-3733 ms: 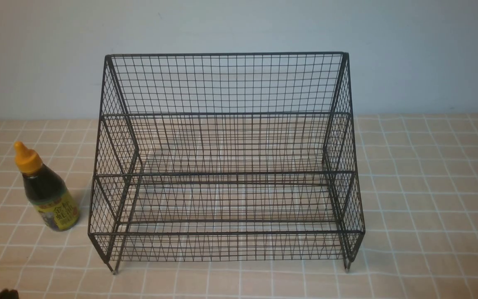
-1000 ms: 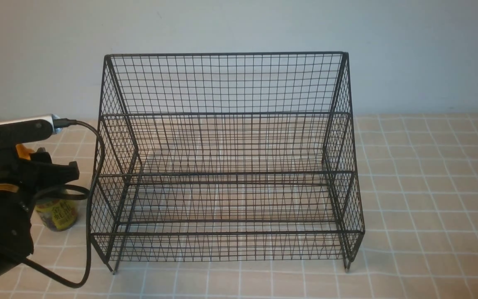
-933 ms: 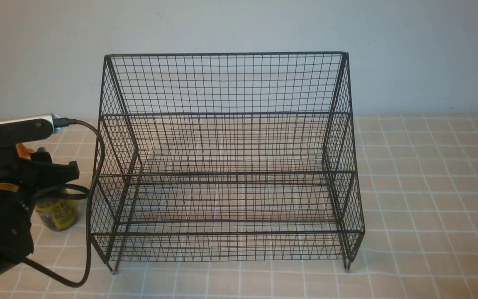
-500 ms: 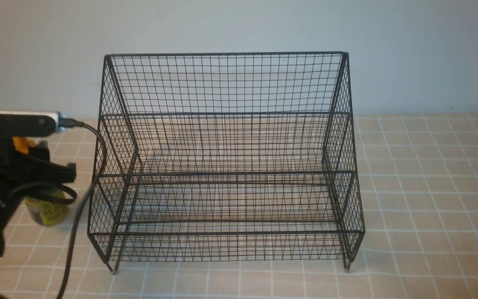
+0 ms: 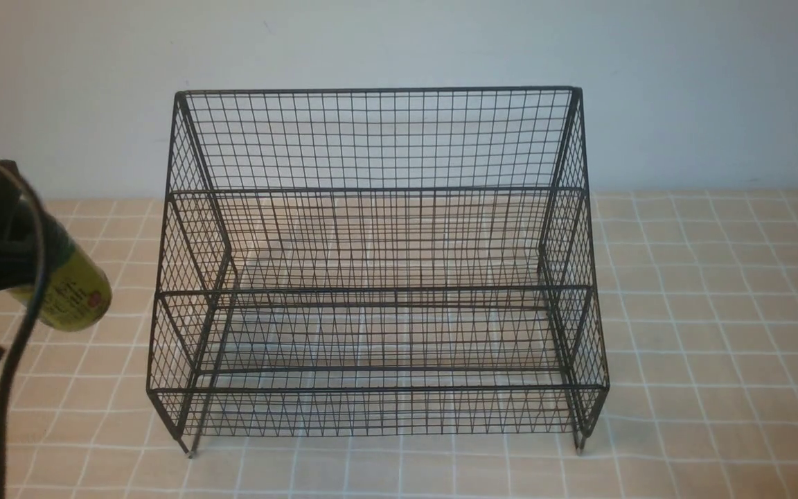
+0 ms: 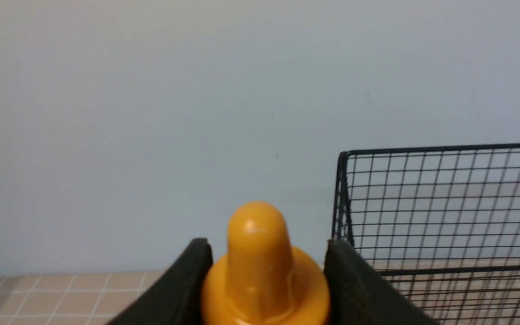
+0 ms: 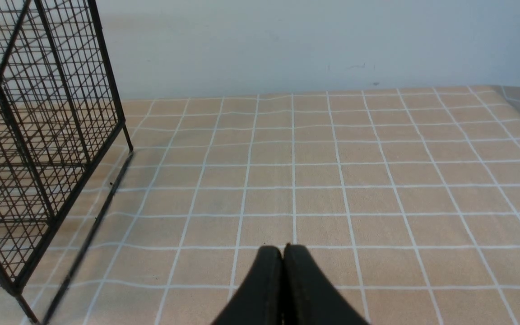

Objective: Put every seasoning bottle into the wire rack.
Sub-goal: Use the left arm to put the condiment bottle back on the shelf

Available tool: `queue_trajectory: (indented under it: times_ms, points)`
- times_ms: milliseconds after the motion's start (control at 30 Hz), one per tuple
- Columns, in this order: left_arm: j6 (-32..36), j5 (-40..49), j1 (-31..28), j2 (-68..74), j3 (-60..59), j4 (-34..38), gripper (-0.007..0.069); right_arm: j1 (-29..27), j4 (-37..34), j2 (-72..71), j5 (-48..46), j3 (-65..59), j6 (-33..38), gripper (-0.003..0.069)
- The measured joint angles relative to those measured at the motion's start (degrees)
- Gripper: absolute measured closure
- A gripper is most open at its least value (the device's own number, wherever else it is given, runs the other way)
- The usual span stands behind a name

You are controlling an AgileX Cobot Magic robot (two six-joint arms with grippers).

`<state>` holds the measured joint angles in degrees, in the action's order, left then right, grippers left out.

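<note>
At the far left of the front view, the left tool [image 6: 267,246] is clamped on the seasoning bottle [image 5: 70,291]. The wrist view shows its two black fingers [image 6: 188,284] pressed against either side of the orange cap, with the rounded nozzle standing up between them. The bottle hangs tilted above the counter [image 5: 717,312]. Its cap end is hidden behind the black arm, and its yellow-green labelled base points down and to the right, toward the rack. It is outside the wire rack [image 5: 379,390], near the rack's slanted left side and about level with the middle tier. A black cable [image 5: 14,333] loops down in front of the bottle.

The rack stands in the middle of the counter on short feet, with its stepped tiers facing the robot and its tall back toward the wall.

To the right of the rack, the right tool [image 7: 282,252] is seen only in its own wrist view. Its fingers are pressed together with nothing between them, low over the checked counter and well apart from the rack's side.
</note>
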<state>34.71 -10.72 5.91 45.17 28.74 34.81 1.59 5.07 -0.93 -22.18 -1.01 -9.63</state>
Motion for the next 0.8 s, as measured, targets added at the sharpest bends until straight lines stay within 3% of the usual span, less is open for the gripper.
queue_trajectory:
  times_ms: [233,433,600,800]
  points:
    - [-3.74,8.42,1.03,-4.79,0.00,-0.67,0.0342,0.00,0.00,0.00,0.00,0.00,0.00,0.0671]
    - [-5.83,10.72,7.85,-4.53,-0.16,-0.93,0.0342,0.00,0.00,0.00,0.00,0.00,0.00,0.0671]
    - [-5.24,6.34,15.76,-1.17,-0.16,-0.93,0.0342,0.00,0.00,0.00,0.00,0.00,0.00,0.0671]
    - [-4.57,-1.42,20.56,5.46,-0.16,-0.87,0.0342,0.00,0.00,0.00,0.00,0.00,0.00,0.0671]
